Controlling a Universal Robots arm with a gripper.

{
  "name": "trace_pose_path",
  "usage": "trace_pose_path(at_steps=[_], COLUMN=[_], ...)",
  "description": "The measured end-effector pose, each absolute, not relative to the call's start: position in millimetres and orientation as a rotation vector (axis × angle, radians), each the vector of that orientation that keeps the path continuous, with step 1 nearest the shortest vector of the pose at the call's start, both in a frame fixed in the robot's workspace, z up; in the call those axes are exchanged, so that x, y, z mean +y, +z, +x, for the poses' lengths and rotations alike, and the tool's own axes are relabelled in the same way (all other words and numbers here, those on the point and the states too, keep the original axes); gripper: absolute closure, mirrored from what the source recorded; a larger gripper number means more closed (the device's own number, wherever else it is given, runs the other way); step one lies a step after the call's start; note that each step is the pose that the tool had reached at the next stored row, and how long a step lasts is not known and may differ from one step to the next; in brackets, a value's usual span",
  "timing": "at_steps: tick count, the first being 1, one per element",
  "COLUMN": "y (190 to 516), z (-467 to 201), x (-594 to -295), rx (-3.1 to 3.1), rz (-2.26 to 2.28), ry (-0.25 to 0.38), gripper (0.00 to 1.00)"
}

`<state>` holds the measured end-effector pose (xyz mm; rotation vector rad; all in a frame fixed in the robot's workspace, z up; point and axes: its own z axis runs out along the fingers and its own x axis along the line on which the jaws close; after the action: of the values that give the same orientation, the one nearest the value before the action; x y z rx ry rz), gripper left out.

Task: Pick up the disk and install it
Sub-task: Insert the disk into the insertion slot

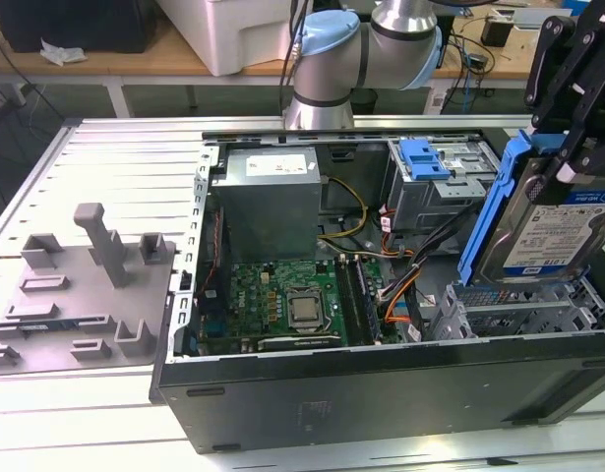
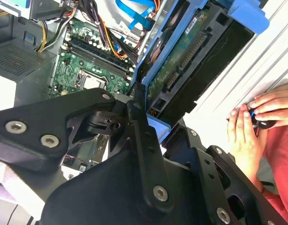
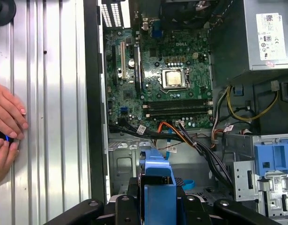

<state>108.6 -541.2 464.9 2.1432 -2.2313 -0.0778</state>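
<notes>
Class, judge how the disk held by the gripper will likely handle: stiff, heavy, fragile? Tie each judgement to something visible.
Probably stiff: the disk has a metal body in a blue carrier and looks flat though the gripper holds it tilted. Likely heavy for its size, being mostly metal. Possibly fragile: the second wrist view shows a bare circuit board on its underside.

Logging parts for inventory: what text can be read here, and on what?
Label on the disk: "WD Blue"; finer print too small to read.
Sticker on the power supply: too small to read.
Motherboard: "DELL"; other tiny white markings, unreadable.
</notes>
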Motion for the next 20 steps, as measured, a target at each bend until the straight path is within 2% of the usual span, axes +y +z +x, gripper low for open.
trace_pose_path(at_steps=[8, 20], y=[464.4, 464.4], z=[114.3, 115.5], x=[-541.2, -541.2], rx=[-2.208, -2.207], rz=[2.122, 2.12], ry=[-0.121, -0.123], gripper=[0.63, 0.63])
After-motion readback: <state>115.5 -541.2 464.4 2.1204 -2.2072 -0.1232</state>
